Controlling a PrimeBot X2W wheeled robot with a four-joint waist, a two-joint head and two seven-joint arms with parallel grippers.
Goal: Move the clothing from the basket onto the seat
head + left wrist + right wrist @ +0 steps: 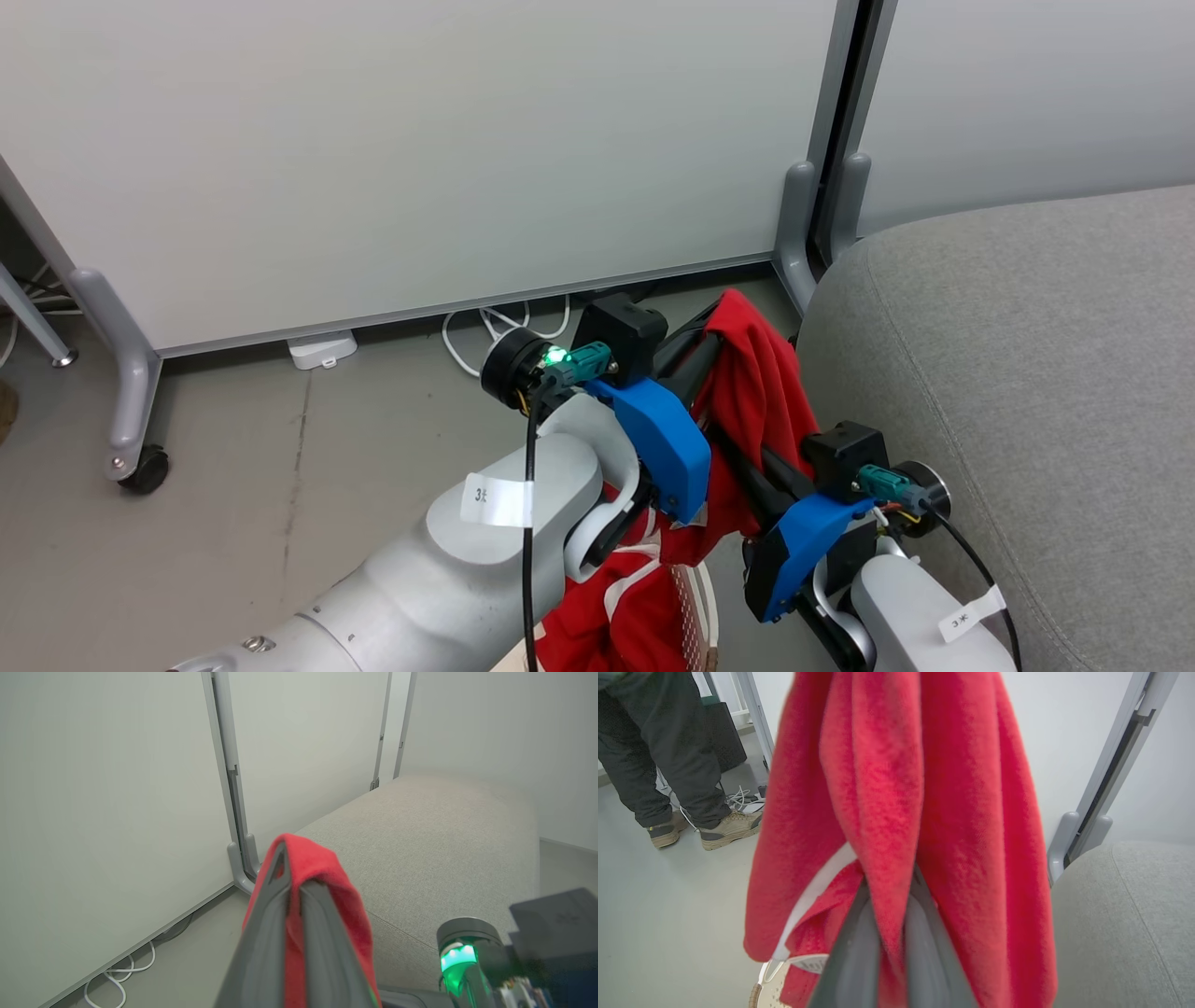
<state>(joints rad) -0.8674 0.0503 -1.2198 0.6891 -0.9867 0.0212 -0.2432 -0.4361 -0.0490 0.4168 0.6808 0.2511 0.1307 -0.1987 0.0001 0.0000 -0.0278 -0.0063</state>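
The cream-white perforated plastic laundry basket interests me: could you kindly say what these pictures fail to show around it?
- Cream-white perforated plastic basket: head view, largely hidden by bright red fabric clothing and the pale left forearm, cut by the bottom edge; contents uncountable.
- Clothing's type: right wrist view, bunched folds conceal it.
- Person in dark trousers: right wrist view, cut off above the legs by the top edge.

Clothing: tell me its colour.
The clothing is bright red with white trim, clearest in the right wrist view.
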